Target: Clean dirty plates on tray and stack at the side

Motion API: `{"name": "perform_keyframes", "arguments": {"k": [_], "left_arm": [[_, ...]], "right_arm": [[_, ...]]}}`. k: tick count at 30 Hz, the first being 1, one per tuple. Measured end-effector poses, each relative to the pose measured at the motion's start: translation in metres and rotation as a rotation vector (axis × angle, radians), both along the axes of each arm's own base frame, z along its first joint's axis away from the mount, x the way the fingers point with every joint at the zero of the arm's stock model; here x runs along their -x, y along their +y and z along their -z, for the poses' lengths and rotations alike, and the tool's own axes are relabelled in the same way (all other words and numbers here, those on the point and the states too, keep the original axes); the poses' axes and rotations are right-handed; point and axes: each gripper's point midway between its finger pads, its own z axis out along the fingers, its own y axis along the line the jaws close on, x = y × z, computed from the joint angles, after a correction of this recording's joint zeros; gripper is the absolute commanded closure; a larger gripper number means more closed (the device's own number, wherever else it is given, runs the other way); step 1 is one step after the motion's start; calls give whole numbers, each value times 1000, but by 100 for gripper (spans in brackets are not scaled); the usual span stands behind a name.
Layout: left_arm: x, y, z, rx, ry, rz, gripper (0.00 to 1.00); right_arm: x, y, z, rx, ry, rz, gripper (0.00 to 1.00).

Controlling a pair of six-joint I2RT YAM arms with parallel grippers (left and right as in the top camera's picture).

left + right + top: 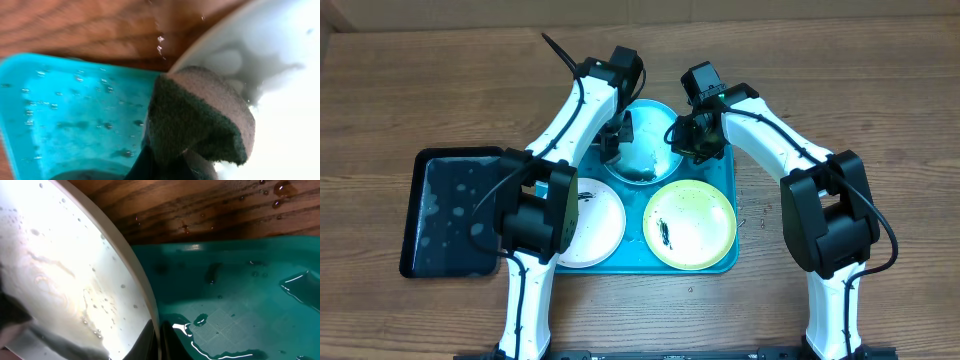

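Sponge (200, 120) (left tool (617, 135) gripping) against blue plate (285, 100).

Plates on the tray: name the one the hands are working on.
The light blue plate, at the tray's far edge between the left hand and right hand. The white plate and yellow-green plate lie nearer, no hand at them.

White plate (602, 228) half hidden under left arm (535, 205) — sponge (200, 115) blurred.
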Motion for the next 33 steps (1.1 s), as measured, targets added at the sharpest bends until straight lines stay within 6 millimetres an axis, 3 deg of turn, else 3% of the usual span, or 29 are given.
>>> {"name": "perform_keyframes", "arguments": {"k": [5,10,13,15,18,25,28,33], "left_arm": [[-16,6,-20,44,-53,-32,96],[-25,23,-66,194,-124,-103,96],[-20,44,-102,257,-161,-154,96],[-11,68,-125,277,-179,-207,96],[10,108,-144,282,-155,-305,96],[48,192,-142,267,-71,-532,96],[59,213,-137,265,-48,-592,96],[67,227,-128,253,-26,-631,96]], "right_arm": [[-1,-2,0,9,-3,4,96],[-5,-7,-2,10,-11,-7,96],[-7,-6,-9,11,-23,-37,96],[-11,-4,-18,11,-39,-62,96],[-19,-1,-35,13,-79,-111,96],[-39,-4,-79,194,-222,-198,96],[-39,1,-103,326,-298,-256,96],[-26,19,-139,549,-427,-346,96]]}}
